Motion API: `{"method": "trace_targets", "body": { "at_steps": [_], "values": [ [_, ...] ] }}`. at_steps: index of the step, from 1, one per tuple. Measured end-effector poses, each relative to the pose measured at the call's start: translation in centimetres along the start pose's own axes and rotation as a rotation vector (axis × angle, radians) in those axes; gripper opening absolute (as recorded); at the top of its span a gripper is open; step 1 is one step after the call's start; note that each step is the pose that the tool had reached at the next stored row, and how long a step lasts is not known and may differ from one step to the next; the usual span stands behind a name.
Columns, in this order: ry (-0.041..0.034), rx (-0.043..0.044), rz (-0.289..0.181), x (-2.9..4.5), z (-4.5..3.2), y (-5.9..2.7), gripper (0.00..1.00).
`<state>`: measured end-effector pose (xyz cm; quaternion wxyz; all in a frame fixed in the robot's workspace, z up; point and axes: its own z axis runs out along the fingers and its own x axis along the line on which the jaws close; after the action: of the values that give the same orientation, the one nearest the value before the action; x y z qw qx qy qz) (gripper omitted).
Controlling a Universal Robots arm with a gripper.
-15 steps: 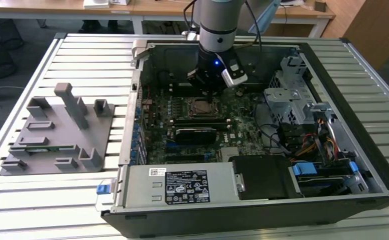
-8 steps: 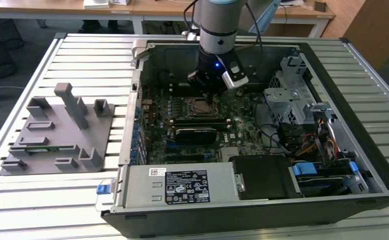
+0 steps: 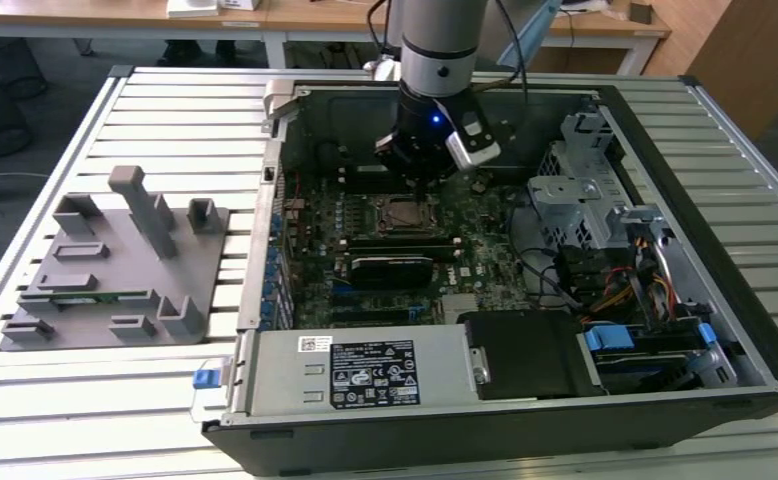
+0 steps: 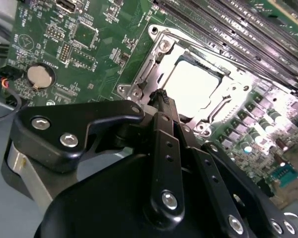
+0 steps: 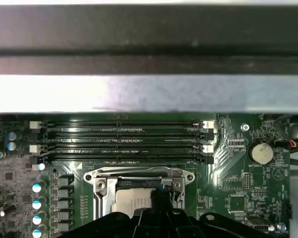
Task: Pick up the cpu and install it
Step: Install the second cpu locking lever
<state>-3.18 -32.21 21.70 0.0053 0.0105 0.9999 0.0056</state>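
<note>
Just above the motherboard socket (image 4: 188,84), the gripper (image 4: 162,95) hangs with its fingers pressed together, holding nothing. Beyond its tips, the cpu (image 4: 193,84) lies flat inside the socket's metal frame, beside 4 memory slots (image 5: 124,141).

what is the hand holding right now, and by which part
Nothing, it seems. The cpu already lies in the socket on the motherboard, and the hand hovers above its edge with fingertips together and nothing between them.
</note>
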Motion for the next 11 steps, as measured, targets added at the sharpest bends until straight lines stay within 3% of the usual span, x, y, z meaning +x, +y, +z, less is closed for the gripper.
{"method": "trace_targets", "body": {
  "at_steps": [11],
  "values": [
    [-0.0001,0.0027,0.000,-0.04,0.00,-2.66,0.11]
  ]
}}
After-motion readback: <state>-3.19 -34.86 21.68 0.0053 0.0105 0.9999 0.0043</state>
